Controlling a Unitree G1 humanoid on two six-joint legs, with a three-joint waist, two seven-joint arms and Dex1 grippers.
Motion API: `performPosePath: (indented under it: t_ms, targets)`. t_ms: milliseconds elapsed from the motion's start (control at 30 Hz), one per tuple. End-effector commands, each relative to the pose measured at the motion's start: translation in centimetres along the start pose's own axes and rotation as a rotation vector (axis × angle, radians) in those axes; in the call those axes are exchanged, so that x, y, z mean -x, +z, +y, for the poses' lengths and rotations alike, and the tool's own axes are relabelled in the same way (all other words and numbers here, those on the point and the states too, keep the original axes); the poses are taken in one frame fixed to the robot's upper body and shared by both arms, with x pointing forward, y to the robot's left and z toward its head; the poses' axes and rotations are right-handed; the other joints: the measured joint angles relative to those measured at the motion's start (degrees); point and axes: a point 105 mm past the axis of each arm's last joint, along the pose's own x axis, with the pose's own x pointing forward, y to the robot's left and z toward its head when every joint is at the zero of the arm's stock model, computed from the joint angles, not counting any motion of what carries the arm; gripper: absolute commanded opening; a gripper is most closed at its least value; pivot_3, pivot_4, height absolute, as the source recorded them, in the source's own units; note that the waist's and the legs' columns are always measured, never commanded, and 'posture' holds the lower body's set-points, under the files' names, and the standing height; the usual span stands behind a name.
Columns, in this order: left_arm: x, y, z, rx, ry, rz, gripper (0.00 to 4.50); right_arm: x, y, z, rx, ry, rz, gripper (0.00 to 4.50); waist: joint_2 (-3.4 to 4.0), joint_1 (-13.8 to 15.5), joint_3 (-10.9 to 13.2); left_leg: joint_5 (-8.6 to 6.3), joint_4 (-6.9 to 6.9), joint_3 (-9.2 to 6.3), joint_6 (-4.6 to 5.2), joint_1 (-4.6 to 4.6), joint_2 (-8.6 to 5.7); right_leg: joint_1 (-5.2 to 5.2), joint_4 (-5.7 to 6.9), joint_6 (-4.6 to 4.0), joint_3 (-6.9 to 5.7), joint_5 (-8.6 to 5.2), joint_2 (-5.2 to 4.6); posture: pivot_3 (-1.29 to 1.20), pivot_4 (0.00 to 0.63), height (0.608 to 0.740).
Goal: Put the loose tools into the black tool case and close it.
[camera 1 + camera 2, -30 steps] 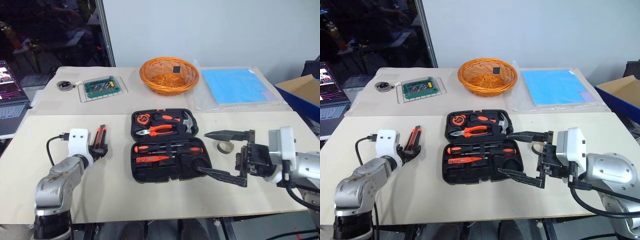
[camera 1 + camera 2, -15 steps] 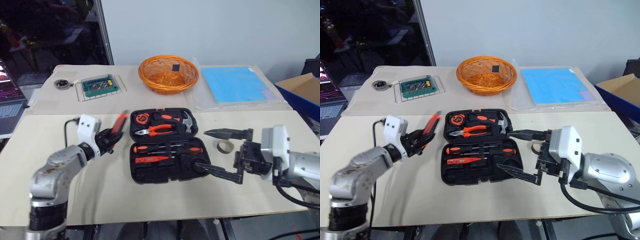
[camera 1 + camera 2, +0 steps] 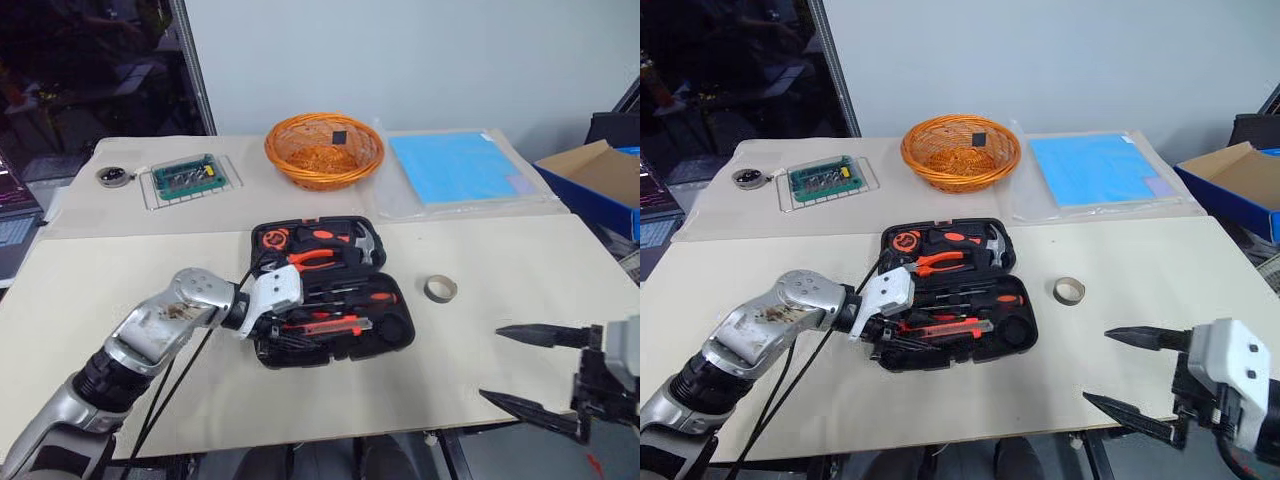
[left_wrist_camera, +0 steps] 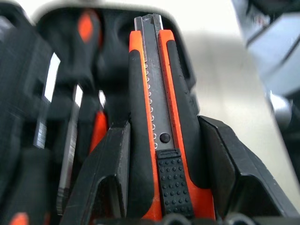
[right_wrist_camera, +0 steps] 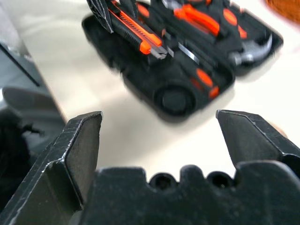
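Matt black plastic tool case (image 3: 395, 335).

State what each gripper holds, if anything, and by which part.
The left gripper clamps the utility knife by its slider end, over the open black tool case. The right gripper holds nothing.

This looks like a lab or workshop. A green case of small metal bits sits on a wire rack on the tabletop (image 3: 90, 280), near a laptop (image 3: 12, 215) and across from a cardboard box (image 3: 590, 172).
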Motion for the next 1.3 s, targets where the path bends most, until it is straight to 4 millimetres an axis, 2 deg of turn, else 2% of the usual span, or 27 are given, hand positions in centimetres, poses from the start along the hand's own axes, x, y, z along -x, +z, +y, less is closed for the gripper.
performPosePath:
  t_ms: [33, 133, 367, 433, 533, 600, 667, 767, 867, 1033, 1067, 1167, 1233, 1300]
  targets:
    - [-0.2, -0.6, -0.4, -0.001, 0.021, 0.037, 1.72, 0.4, 0.6, -0.1, 0.042, -0.02, -0.003, 4.5, 0.0, 0.0, 0.0, 0.0, 0.0, 0.0, 0.0, 0.0, -0.01, 0.0, 0.0, 0.0, 0.01, 0.0, -0.01, 0.0, 0.15, 0.74]
    - [-0.3, -1.2, -0.5, 0.001, 0.028, 0.063, 1.72, 0.1, 0.7, -0.1, 0.044, -0.015, -0.009, 4.5, -0.01, 0.3, 0.0, 0.0, 0.0, 0.0, 0.0, -0.02, -0.03, 0.0, -0.02, 0.02, 0.03, 0.0, -0.04, 0.0, 0.15, 0.74]
    - [-1.6, -1.3, -0.9, 0.009, -0.004, 0.043, 1.72, -0.7, 1.2, 0.1, 0.048, 0.011, -0.034, 4.5, 0.01, 0.9, 0.0, 0.0, 0.0, 0.0, 0.0, -0.02, -0.04, 0.01, -0.02, 0.02, 0.03, 0.0, -0.05, 0.0, 0.15, 0.74]
    - [-1.7, -1.3, -1.0, 0.013, -0.021, 0.035, 2.74, -0.8, 1.2, 0.1, 0.049, 0.015, -0.036, 4.5, 0.01, 0.9, 0.0, 0.0, 0.0, 0.0, 0.0, -0.02, -0.06, 0.02, -0.03, 0.03, 0.03, 0.0, -0.06, 0.0, 0.15, 0.74]
    - [-1.2, -0.3, -0.6, 0.017, -0.005, -0.035, 3.87, -0.9, 1.2, 0.1, 0.048, 0.025, -0.04, 4.5, 0.02, 0.9, 0.0, -0.01, 0.0, -0.01, 0.0, -0.01, -0.08, 0.03, -0.04, 0.04, 0.03, -0.01, -0.08, 0.0, 0.15, 0.74]
    - [0.1, 0.8, -0.2, 0.015, 0.011, -0.116, 4.47, -1.0, 1.2, 0.1, 0.048, 0.03, -0.045, 4.5, 0.01, 0.9, 0.0, 0.0, 0.0, -0.02, 0.0, -0.04, -0.09, 0.02, -0.05, 0.05, 0.03, -0.01, -0.08, 0.0, 0.15, 0.74]
    - [1.9, 2.0, 0.1, 0.058, 0.012, -0.252, 4.47, -1.3, 1.2, 0.0, 0.049, 0.033, -0.059, 4.5, -0.01, 0.9, 0.0, 0.0, 0.0, -0.04, 0.0, -0.06, -0.08, -0.02, -0.04, 0.05, 0.02, -0.01, -0.09, 0.0, 0.15, 0.74]
    - [2.7, 2.0, -0.2, 0.061, -0.017, -0.315, 3.53, -1.6, 1.2, -0.2, 0.051, 0.034, -0.069, 4.5, 0.0, 0.8, 0.0, 0.0, 0.0, -0.04, 0.0, -0.02, -0.06, -0.02, -0.01, 0.04, 0.01, -0.01, -0.09, 0.0, 0.15, 0.74]
    - [1.6, 0.7, -0.2, 0.081, 0.0, -0.311, 2.36, -2.0, 1.2, -0.3, 0.057, 0.036, -0.082, 4.5, 0.08, 0.8, 0.0, 0.0, 0.0, 0.0, 0.0, 0.03, -0.08, 0.04, -0.03, 0.03, 0.02, -0.01, -0.11, 0.0, 0.15, 0.74]
    - [0.2, -2.3, -1.5, 0.123, -0.003, -0.234, 0.42, -2.0, 1.5, -0.3, 0.062, 0.027, -0.094, 4.5, 0.04, 0.9, 0.0, 0.0, 0.0, -0.01, 0.0, -0.03, -0.1, -0.01, -0.04, 0.03, 0.04, 0.01, -0.12, 0.0, 0.15, 0.74]
    - [0.0, -3.6, -1.8, 0.138, 0.002, -0.185, 0.02, -2.0, 1.4, -0.3, 0.062, 0.027, -0.093, 4.5, 0.05, 0.9, 0.0, -0.01, 0.0, -0.02, 0.0, -0.02, -0.09, -0.01, -0.03, 0.03, 0.04, 0.01, -0.12, 0.0, 0.15, 0.74]
    - [-0.8, -6.8, -1.9, 0.161, 0.04, -0.042, 0.02, -2.1, 1.4, -0.2, 0.062, 0.029, -0.09, 4.5, 0.19, 0.9, -0.1, -0.01, 0.0, -0.01, 0.0, 0.05, -0.08, 0.06, -0.03, 0.01, 0.04, -0.01, -0.12, 0.0, 0.15, 0.74]
    - [-1.3, -7.6, -2.1, 0.179, 0.032, 0.0, 0.02, -2.2, 1.4, -0.1, 0.062, 0.032, -0.091, 4.5, 0.36, 0.9, -0.3, -0.01, 0.0, 0.03, 0.0, 0.1, -0.06, 0.11, -0.04, -0.13, 0.06, -0.1, -0.14, 0.0, 0.15, 0.74]
    - [-1.7, -7.4, -2.2, 0.223, 0.021, -0.02, 0.02, -2.3, 1.5, 0.0, 0.061, 0.034, -0.092, 4.5, 0.48, 0.9, -0.4, -0.01, 0.0, 0.06, -0.01, 0.3, -0.06, 0.28, -0.03, -0.25, 0.07, -0.18, -0.15, 0.0, 0.15, 0.74]
